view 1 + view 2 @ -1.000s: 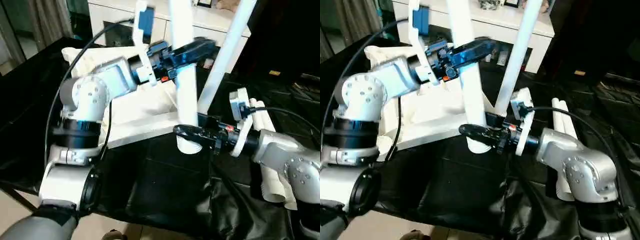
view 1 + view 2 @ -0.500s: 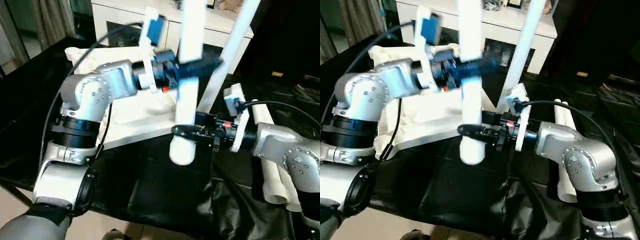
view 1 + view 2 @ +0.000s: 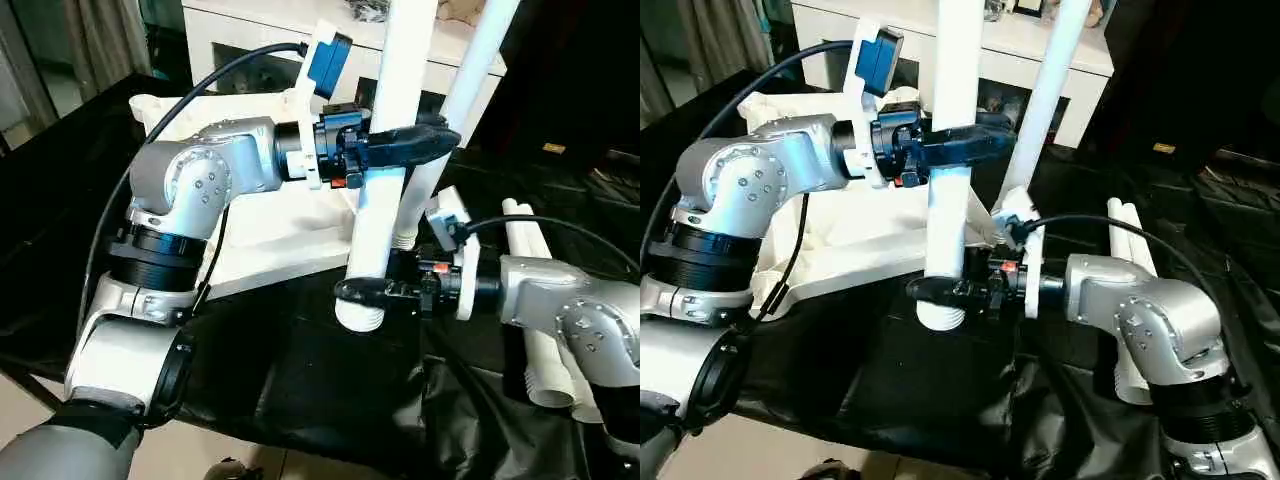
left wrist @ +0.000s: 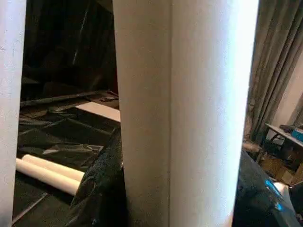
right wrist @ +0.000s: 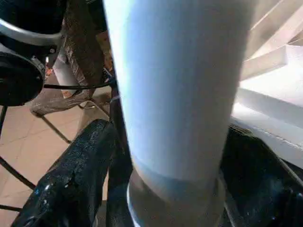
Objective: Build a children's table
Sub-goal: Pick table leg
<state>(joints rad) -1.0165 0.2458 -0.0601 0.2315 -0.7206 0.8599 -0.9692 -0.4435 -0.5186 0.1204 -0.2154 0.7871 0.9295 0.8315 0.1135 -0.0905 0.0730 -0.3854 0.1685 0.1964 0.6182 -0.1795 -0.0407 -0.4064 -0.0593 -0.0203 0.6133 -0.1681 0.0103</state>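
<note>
The children's table top (image 3: 270, 215) lies white and upside down on the black work table. One white leg (image 3: 470, 70) stands slanted in its near right corner socket. A second white tube leg (image 3: 385, 190) is held nearly upright, my left gripper (image 3: 400, 145) shut on its upper part. Its ribbed lower end (image 3: 360, 315) hangs just in front of the top's near edge. My right gripper (image 3: 365, 290) stands open around that lower end, one black finger (image 5: 71, 184) on either side of the leg (image 5: 180, 94). The left wrist view sees the held leg (image 4: 184, 113) close up.
Two spare white legs (image 3: 540, 330) lie side by side on the black sheet at the right, the same spare legs (image 4: 47, 170) showing past the held tube. A white cabinet (image 3: 250, 30) stands behind the work table. The table's front edge runs below my arms.
My left gripper has swung right, tilting the held leg so its top leans right and its lower end has dropped forward. The right gripper has shifted slightly left around it.
</note>
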